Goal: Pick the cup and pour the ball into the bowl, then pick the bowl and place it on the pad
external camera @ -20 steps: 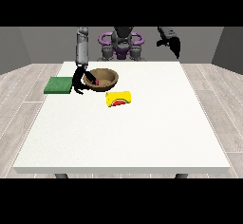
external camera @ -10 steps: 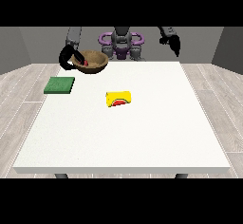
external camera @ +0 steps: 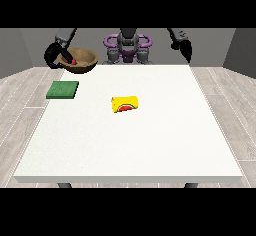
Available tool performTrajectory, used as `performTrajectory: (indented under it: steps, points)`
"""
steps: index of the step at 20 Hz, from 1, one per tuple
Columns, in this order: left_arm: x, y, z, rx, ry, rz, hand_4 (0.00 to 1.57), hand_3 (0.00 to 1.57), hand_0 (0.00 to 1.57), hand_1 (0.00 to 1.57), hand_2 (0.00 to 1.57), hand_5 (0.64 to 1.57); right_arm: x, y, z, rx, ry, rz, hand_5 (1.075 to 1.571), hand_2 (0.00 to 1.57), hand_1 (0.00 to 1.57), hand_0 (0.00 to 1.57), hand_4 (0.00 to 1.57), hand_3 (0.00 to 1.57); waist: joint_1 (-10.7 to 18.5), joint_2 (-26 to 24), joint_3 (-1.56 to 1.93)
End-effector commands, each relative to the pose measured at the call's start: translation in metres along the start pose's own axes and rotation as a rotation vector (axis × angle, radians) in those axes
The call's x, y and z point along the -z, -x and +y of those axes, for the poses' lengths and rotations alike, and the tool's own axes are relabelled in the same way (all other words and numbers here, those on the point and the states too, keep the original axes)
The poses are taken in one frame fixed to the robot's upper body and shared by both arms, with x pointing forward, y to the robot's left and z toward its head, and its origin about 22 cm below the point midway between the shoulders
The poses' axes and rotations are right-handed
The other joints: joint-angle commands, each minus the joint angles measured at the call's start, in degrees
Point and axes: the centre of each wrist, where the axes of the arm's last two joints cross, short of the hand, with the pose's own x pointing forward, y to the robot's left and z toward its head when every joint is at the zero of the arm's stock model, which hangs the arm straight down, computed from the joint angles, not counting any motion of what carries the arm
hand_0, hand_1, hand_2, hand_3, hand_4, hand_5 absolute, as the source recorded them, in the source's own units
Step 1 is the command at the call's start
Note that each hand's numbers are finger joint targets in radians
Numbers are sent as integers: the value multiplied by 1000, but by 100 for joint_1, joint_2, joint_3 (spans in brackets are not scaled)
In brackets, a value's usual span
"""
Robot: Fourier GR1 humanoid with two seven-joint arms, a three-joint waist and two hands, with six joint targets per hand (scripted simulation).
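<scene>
We see the wide white bench [external camera: 130, 140] filling most of the view, with the robot [external camera: 127, 45] at twelve o'clock behind its far edge.

On the bench, the green pad [external camera: 63, 90] lies flat at about ten o'clock from the bench's middle, near the edge at the view's left. The yellow cup [external camera: 125, 104] lies on its side close to the middle, well apart from the pad, its red patch facing the camera.

The brown bowl [external camera: 80, 60] is lifted clear of the bench, up at eleven o'clock, above and beyond the pad rather than on it. We can see the small red ball [external camera: 74, 61] inside it, near the rim at the view's left.

The hand at the view's left [external camera: 55, 54] is clamped on the bowl, its dark fingers curled round the rim on that side.

The hand at the view's right [external camera: 184, 45] hangs raised at one o'clock, beyond the far corner of the bench, touching nothing; we cannot tell whether its fingers are apart or together.
</scene>
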Motion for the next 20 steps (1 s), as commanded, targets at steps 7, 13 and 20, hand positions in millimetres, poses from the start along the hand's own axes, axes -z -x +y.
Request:
performTrajectory:
  steps: [7,13,20]
  points:
    - [2,-46,147,-26,-126,-178,1310,0,0,0,0,1567,2,28,-78,56,106,-92,1571,1571,1571,1571,865,0,246,710,0]
    - [-18,-44,208,-52,-176,-261,1248,0,0,0,0,1569,2,15,-69,111,145,-163,1566,1571,1571,1571,793,0,235,1210,-4]
    - [-12,-78,242,-30,-179,-283,1189,0,0,0,0,1558,7,3,-122,172,283,-152,1560,1571,1571,1571,0,709,214,1535,2]
